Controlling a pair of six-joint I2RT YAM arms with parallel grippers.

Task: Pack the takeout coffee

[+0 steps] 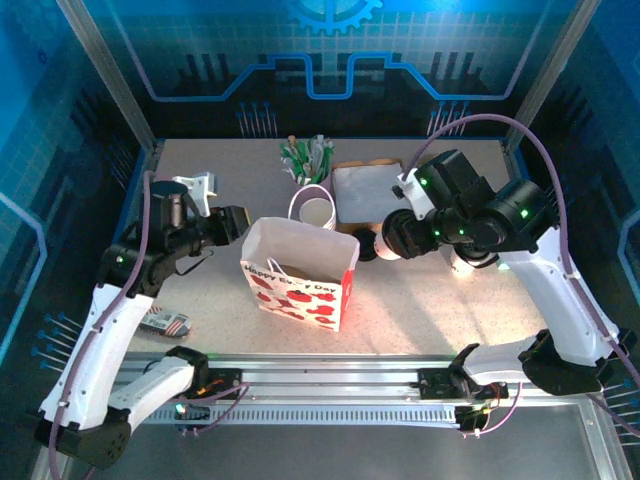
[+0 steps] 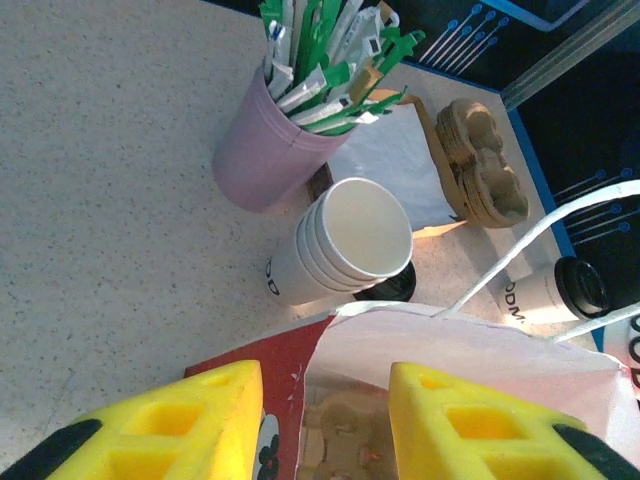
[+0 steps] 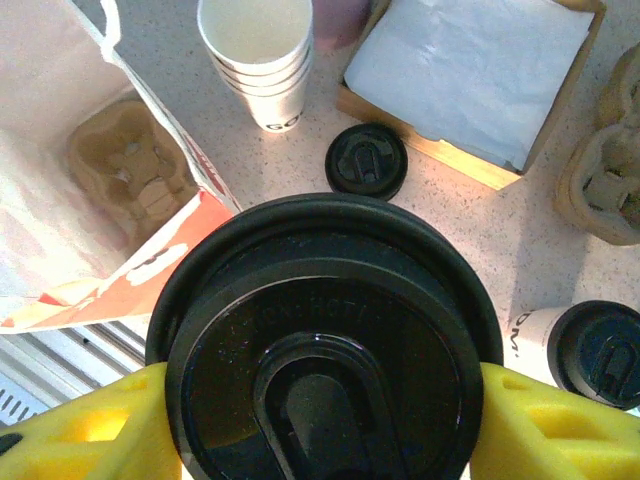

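The right claw [image 3: 322, 420] grips the takeout coffee [image 3: 320, 300] tight by its 2 sides, just right of the gift bag [image 1: 300, 285], while the left claw [image 2: 325, 425] has its jaws a little apart over the bag's far left rim.

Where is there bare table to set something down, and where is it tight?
Bare tabletop lies in front, between the gift bag and the right arm's base, and at the back left, beside the pink cup of sticks. Crowded: behind the bag, where stacked cups, napkin tray, loose lid and the right gripper holding the takeout coffee cluster.
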